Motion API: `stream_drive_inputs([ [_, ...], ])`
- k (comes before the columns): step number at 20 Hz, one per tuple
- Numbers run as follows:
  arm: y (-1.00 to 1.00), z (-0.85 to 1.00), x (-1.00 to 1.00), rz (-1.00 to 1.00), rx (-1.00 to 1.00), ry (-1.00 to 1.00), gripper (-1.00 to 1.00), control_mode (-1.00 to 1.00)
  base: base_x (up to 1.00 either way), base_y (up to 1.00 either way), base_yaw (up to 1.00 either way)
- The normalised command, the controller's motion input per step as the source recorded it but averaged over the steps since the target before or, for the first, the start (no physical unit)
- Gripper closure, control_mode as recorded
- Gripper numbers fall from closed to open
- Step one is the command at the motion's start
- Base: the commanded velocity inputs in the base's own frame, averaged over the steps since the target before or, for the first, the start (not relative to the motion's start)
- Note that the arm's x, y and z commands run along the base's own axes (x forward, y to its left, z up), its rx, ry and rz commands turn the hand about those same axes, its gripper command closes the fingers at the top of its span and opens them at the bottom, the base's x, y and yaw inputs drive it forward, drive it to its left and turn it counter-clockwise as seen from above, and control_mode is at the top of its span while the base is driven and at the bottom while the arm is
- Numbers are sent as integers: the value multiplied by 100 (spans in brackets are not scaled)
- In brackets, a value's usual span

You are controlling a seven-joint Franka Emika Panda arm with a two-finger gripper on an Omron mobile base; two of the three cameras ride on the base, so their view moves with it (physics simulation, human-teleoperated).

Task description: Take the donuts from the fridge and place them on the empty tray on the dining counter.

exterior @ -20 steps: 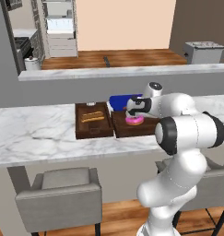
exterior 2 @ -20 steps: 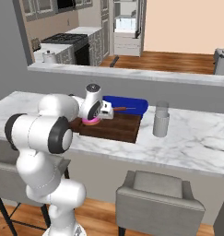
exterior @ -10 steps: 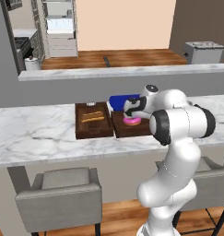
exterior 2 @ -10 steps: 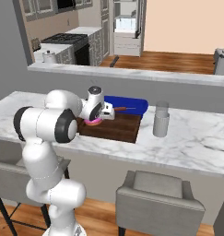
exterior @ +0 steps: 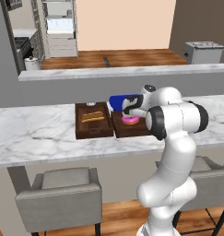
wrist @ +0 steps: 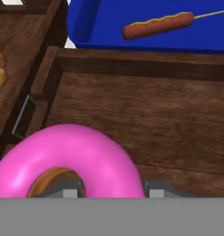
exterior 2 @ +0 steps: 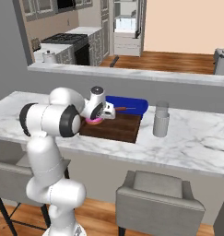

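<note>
My gripper [exterior: 130, 112] [exterior 2: 102, 115] is shut on the pink donut [exterior: 130, 120] [exterior 2: 92, 121] [wrist: 85, 152], gripping its rim between the fingertips [wrist: 69, 188]. It holds the donut low over the left part of the empty tray [exterior: 128, 131] [exterior 2: 120, 131] [wrist: 155, 120] on the dining counter [exterior: 39, 133] [exterior 2: 191, 147]. I cannot tell whether the donut touches the tray floor. The fridge [exterior: 59, 27] [exterior 2: 127, 30] stands far back in the kitchen, its pale shelves showing.
A squarer brown tray [exterior: 92, 122] [wrist: 16, 41] with yellowish sticks lies left of the empty tray. Behind lies a blue tray [exterior: 119, 99] [exterior 2: 132, 104] [wrist: 109, 23] with a sausage on a stick [wrist: 159, 25]. A grey cup [exterior 2: 161, 120] stands right. Grey stools [exterior: 58, 193] [exterior 2: 159, 198] line the counter's front.
The arm's elbow has swung a little towards the tray. The gripper, still shut on the pink donut, has moved a little towards the back of the tray.
</note>
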Motion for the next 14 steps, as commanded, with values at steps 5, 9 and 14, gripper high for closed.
stream_drive_inputs([
  [5,0,-24,25,0,5,0,100,-100,0,0,0],
  [9,0,-20,23,0,4,0,100,-100,0,0,0],
  [14,0,-22,21,0,1,0,100,-100,0,0,0],
])
